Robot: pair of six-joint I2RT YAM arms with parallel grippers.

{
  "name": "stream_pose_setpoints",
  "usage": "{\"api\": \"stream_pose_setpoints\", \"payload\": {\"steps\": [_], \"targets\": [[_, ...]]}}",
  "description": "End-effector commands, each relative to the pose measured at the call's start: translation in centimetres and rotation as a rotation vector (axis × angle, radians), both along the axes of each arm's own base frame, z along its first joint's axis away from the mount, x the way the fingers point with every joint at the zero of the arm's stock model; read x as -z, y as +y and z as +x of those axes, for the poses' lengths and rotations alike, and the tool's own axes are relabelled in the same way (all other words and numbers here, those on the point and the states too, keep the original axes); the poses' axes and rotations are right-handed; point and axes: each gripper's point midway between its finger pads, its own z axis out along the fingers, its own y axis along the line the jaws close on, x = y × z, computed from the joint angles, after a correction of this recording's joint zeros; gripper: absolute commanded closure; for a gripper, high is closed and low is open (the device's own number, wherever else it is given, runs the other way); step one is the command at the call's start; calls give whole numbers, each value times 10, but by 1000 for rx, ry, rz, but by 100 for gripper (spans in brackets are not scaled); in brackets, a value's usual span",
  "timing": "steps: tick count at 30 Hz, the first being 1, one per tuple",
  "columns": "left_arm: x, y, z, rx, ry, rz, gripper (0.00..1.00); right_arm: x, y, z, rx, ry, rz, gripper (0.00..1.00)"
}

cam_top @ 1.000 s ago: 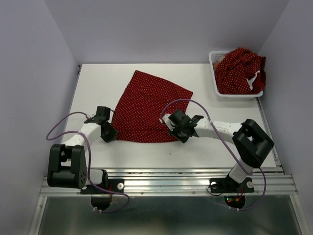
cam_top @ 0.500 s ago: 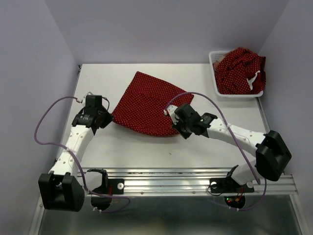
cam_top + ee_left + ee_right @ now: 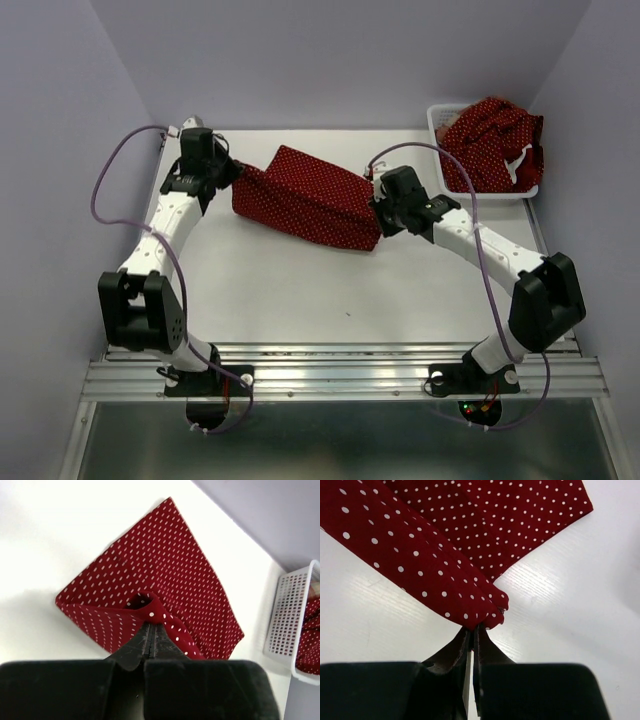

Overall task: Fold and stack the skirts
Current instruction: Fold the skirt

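Observation:
A dark red polka-dot skirt [image 3: 305,200] is stretched between both arms at the middle back of the table, its near edge lifted and folded over toward the far side. My left gripper [image 3: 233,178] is shut on its left corner [image 3: 150,612]. My right gripper [image 3: 377,222] is shut on its right corner [image 3: 487,615]. Under the lifted fold the rest of the skirt [image 3: 170,565] lies flat. More dark red polka-dot cloth [image 3: 492,140] is heaped in the basket.
A white mesh basket [image 3: 440,170] stands at the back right corner, also seen in the left wrist view [image 3: 287,625]. Purple walls close the back and sides. The white table [image 3: 300,290] runs to a metal rail at the near edge.
Both grippers have carried the skirt's near corners up and toward the far side, folding it from a flat spread into a narrower band. The right gripper closed on its corner.

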Motion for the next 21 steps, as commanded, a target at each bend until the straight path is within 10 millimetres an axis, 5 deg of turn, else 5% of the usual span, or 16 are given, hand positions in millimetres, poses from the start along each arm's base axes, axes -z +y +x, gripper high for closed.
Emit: {"api": "stream_pose_setpoints", "payload": {"steps": [1, 2, 4, 6, 9, 12, 14, 16, 18, 19, 20, 21], "targets": [[-66, -5, 51, 36, -214, 10, 100, -17, -4, 37, 104, -41, 82, 99], [-49, -8, 65, 52, -179, 20, 100, -11, -12, 45, 138, -24, 88, 99], [-65, -13, 85, 71, -215, 16, 100, -9, -10, 51, 132, -17, 99, 99], [-59, -17, 107, 88, -206, 17, 100, -8, -12, 63, 144, -14, 104, 99], [-33, -23, 135, 108, -160, 11, 100, 2, -13, 79, 147, 18, 125, 100], [-35, -27, 155, 122, -182, 8, 100, 15, -16, 95, 164, 38, 125, 99], [-14, -31, 170, 131, -159, 9, 100, 20, -21, 104, 176, 46, 140, 99], [-21, -36, 185, 143, -199, 3, 100, 29, -24, 115, 184, 66, 159, 99], [-3, -49, 198, 180, -190, -7, 100, 34, -26, 122, 198, 79, 170, 99], [-13, -54, 206, 194, -226, -9, 100, 40, -24, 126, 193, 87, 169, 99], [4, -61, 213, 204, -208, 2, 100, 44, -27, 130, 200, 90, 170, 99], [-5, -63, 219, 197, -231, 6, 100, 45, -30, 135, 211, 92, 173, 98]]}}
